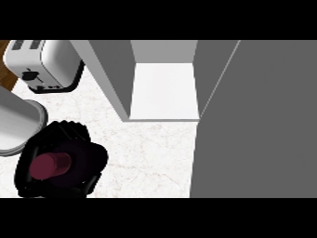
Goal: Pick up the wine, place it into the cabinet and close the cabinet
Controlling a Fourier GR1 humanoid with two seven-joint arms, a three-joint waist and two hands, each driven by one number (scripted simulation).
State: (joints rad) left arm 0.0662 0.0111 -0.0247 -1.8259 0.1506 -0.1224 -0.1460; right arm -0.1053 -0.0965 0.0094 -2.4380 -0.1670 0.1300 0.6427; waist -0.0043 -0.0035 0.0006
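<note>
- Holding the wine [51, 166] from the side, our left robot hand [61, 160] has its black fingers curled round the bottle, so that only the dark red top shows between them.
- We see this robot hand low at the left of the view, above the pale marbled surface [150, 148].
- Our right robot hand does not show at all, so we say nothing about it.
- We judge the step in hand to be the carry: the bottle looks gripped and must now travel to the cabinet [164, 88], whose white shelf lies open toward the far side of the surface, well apart from the bottle.
- To do it well, we should keep the bottle upright and move it away from us and to the right, aiming for the middle of the opening.
- We should mind the cabinet's grey left wall [109, 79], which stands between the robot hand and the shelf, and swing round its front edge rather than across it.
- The open door [264, 121] fills the right of the view; we should stay clear of it.
- A toaster [44, 65] sits near the far left corner, outside our likely path.
</note>
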